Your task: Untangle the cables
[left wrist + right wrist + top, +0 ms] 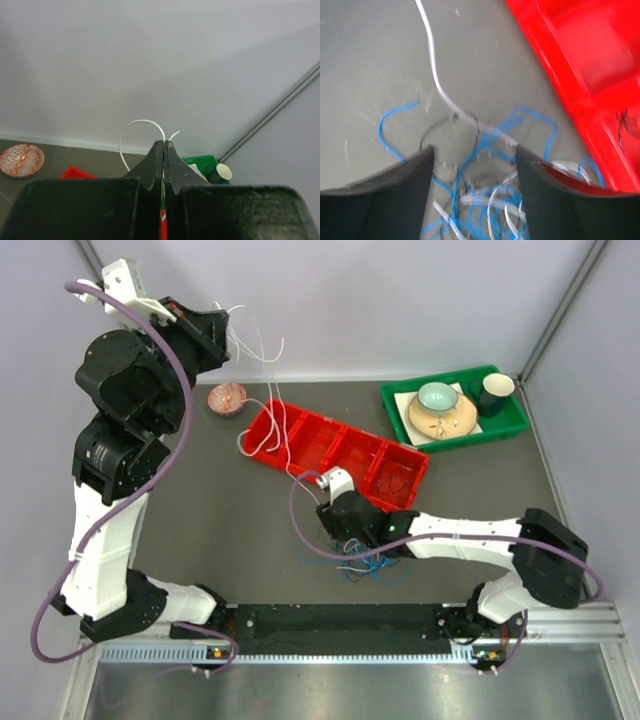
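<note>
A tangle of blue, white and black cables [368, 566] lies on the dark table near the front. My right gripper [356, 546] hovers low over it. In the right wrist view its jaws [474, 150] stand open, with the tangle [490, 200] between and below them and nothing gripped. One white cable [432, 60] runs away from the pile. My left gripper [226, 340] is raised high at the back left, shut on a white cable [262, 348] that hangs down toward the red tray [300, 420]. The left wrist view shows that cable [142, 122] looping out of the shut tips [164, 142].
The red tray has several compartments, and its wall [555, 65] lies just behind the tangle. A small patterned bowl [228, 398] sits left of it. At the back right, a green tray [500, 425] holds a plate, a teal bowl [436, 396] and a dark cup [495, 390].
</note>
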Action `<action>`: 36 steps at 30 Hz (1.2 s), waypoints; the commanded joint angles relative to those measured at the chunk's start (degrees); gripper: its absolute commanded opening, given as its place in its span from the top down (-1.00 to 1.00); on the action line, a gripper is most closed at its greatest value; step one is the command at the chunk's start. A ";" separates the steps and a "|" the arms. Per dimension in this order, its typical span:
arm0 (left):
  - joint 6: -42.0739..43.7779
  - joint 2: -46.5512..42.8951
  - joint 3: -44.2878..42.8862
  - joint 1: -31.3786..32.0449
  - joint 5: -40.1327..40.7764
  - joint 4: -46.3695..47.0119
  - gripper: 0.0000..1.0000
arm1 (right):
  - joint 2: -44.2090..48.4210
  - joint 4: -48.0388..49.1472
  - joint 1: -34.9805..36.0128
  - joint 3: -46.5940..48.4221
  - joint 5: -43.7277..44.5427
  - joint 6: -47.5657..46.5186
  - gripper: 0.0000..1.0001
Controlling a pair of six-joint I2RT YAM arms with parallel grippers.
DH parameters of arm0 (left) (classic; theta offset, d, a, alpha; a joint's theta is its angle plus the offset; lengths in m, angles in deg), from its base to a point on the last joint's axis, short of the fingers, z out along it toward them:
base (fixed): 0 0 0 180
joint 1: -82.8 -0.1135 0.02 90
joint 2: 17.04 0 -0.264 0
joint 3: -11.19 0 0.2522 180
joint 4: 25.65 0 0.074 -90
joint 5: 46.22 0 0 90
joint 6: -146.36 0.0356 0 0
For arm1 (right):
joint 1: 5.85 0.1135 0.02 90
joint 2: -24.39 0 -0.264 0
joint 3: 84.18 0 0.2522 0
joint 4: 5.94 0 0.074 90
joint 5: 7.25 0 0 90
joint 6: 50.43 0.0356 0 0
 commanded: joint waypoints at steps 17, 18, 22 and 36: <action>-0.20 0.25 5.61 -0.30 -0.37 1.48 1.00 | 18.08 4.41 -3.86 6.56 -8.15 -3.53 0.37; -0.20 0.16 5.43 -0.30 -0.37 1.57 1.00 | 15.64 4.42 -4.04 5.94 -9.20 -2.91 0.09; -0.02 -0.28 3.50 -0.30 -0.55 0.96 1.00 | 7.56 5.39 -4.22 5.75 -12.90 -1.33 -0.79; -0.64 -2.22 3.06 -0.21 -1.43 0.43 1.00 | -13.21 14.00 -4.22 10.06 -14.57 -1.76 -0.19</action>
